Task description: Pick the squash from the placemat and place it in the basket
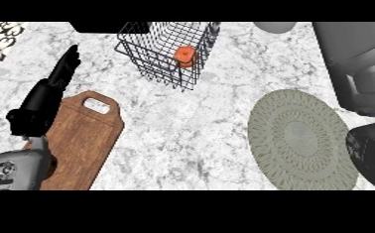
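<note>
— Where is the squash?

— The small orange squash (185, 55) sits inside the black wire basket (143, 58), toward its right side, low against the mesh; the basket stands on the white and grey marbled counter (198, 123) near the far edge.

— And the placemat?

— The round grey-green woven placemat (299, 140) lies flat on the counter at my right, well apart from the basket; nothing rests on the part I can see.

— What are your hands doing?

— My left hand (51, 95) shows at the left edge, above the grey forearm (18, 170); its black fingers (68, 63) are straight and point away from me, toward the far side of the counter; they hold nothing. It hangs over the left edge of the brown wooden cutting board (84, 143), whose handle hole points toward the basket.

— The right hand?

— Only a dark rounded part of my right hand (363, 150) shows at the right edge, beside the placemat's rim; I cannot tell how its fingers stand.

— Anything else up there?

— A large dark grey shape (351, 63) fills the upper right corner; a grey rounded object (275, 27) sits at the far edge, cut off by the view; I cannot tell what either is.
</note>
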Robot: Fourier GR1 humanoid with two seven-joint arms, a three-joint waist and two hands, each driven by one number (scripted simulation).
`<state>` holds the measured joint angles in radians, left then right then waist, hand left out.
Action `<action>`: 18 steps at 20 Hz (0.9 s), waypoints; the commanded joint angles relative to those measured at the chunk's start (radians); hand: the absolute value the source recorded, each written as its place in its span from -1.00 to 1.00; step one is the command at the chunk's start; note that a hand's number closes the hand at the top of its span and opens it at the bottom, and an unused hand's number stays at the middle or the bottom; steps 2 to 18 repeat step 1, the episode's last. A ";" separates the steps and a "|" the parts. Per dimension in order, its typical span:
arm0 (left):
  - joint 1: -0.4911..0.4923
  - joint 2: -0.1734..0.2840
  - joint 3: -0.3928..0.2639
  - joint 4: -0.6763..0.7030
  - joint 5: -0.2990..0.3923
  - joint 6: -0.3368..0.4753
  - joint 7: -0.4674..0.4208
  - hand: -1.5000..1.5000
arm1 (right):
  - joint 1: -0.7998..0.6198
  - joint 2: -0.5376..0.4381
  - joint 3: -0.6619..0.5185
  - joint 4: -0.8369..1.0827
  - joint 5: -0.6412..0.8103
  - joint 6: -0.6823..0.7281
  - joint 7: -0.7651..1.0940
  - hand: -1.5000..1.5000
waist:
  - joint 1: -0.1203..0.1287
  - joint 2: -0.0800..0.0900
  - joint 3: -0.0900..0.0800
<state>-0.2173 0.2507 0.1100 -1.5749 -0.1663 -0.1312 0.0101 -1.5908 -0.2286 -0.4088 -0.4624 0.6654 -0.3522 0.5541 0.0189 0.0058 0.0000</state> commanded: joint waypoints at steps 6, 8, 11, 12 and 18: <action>0.006 -0.014 -0.005 0.003 -0.005 0.009 0.010 0.00 | 0.087 -0.080 -0.038 -0.047 -0.033 -0.030 -0.049 -1.00 | -0.016 -0.004 0.000; 0.006 -0.014 -0.005 0.003 -0.005 0.009 0.010 0.00 | 0.087 -0.080 -0.038 -0.047 -0.033 -0.030 -0.049 -1.00 | -0.016 -0.004 0.000; 0.006 -0.014 -0.005 0.003 -0.005 0.009 0.010 0.00 | 0.087 -0.080 -0.038 -0.047 -0.033 -0.030 -0.049 -1.00 | -0.016 -0.004 0.000; 0.006 -0.014 -0.005 0.003 -0.005 0.009 0.010 0.00 | 0.087 -0.080 -0.038 -0.047 -0.033 -0.030 -0.049 -1.00 | -0.016 -0.004 0.000; 0.006 -0.014 -0.005 0.003 -0.005 0.009 0.010 0.00 | 0.087 -0.080 -0.038 -0.047 -0.033 -0.030 -0.049 -1.00 | -0.016 -0.004 0.000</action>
